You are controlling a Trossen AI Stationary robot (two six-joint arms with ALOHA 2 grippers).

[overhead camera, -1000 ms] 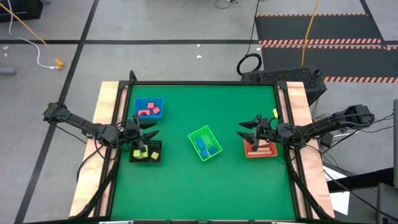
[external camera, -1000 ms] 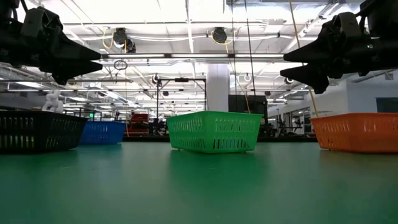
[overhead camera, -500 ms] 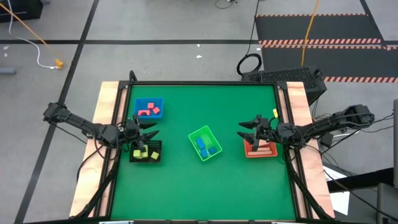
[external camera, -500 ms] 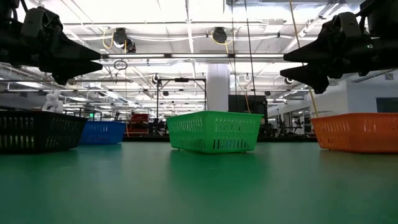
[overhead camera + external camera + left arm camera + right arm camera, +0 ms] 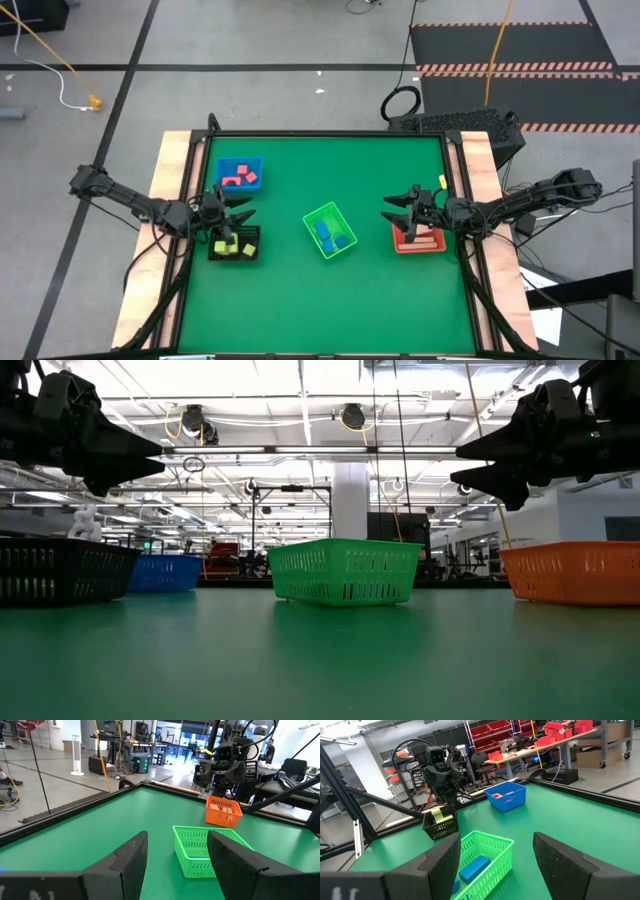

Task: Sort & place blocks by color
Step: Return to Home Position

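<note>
Plainly, both pairs of jaws stand apart with nothing between them. The left gripper (image 5: 240, 208) hangs high above the left side of the green table (image 5: 320, 300), over the gap between the blue basket (image 5: 220, 165) and the black basket (image 5: 256, 244), its tips pointing toward the middle. The right gripper (image 5: 393, 210) hangs at about the same height on the right side, over the inner edge of the orange basket (image 5: 420, 250), facing the left one across the table. The green basket (image 5: 318, 209) sits turned at an angle between the two, well apart from both.

All the blocks in view lie inside baskets. The red blocks (image 5: 240, 178) are in the blue basket, the yellow blocks (image 5: 230, 246) in the black basket, and the blue blocks (image 5: 332, 236) in the green one. The orange basket holds pale pieces, partly hidden under the right arm; I cannot tell their number.
</note>
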